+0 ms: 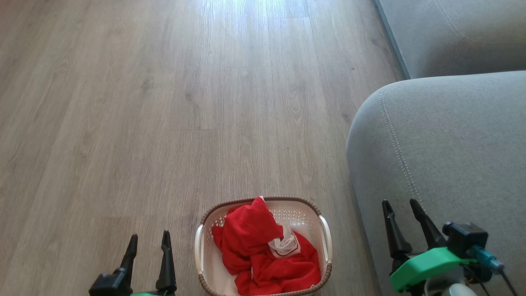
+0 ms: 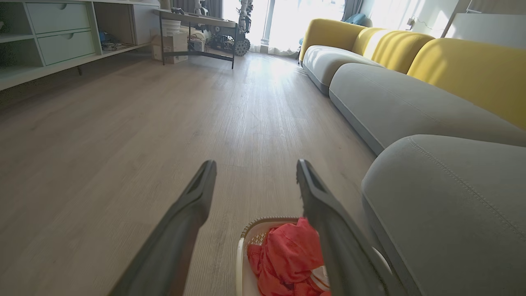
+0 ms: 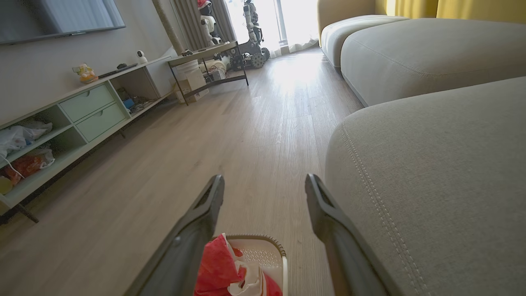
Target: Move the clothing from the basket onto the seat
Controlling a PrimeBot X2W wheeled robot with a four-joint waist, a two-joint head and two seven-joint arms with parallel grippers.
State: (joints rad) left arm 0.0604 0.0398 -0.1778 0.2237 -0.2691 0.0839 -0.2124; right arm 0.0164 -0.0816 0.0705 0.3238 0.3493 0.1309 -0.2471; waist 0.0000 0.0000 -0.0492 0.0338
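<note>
Hovering at the lower left of the head view, the left gripper (image 1: 149, 235) has its two dark fingers spread apart and holds nothing; bare wooden floor (image 1: 164, 102) shows between them. In the left wrist view the same gripper (image 2: 254, 164) stands wide, its fingers pointing along the floor, with the basket's near end showing low between them.

Just to the right of that gripper, the basket (image 1: 326, 242) sits on the floor, white and perforated with a brown woven-look rim and white side handles. The clothing (image 1: 254, 238) lies heaped inside it, bright red, with a white collar band (image 1: 285, 244) folded near the middle and one red peak rising to the far rim. Neither gripper touches it.

Further right, close beside the basket, the seat (image 1: 452, 144) rises as a large grey cushion with a double line of stitching curving down its rounded edge. No garment lies on it. Another grey cushion (image 1: 460, 33) lies beyond.

At the lower right, over the seat's near part, the right gripper (image 1: 398, 203) likewise has its fingers parted and empty; the right wrist view shows them (image 3: 265, 179) splayed above the basket's end.
</note>
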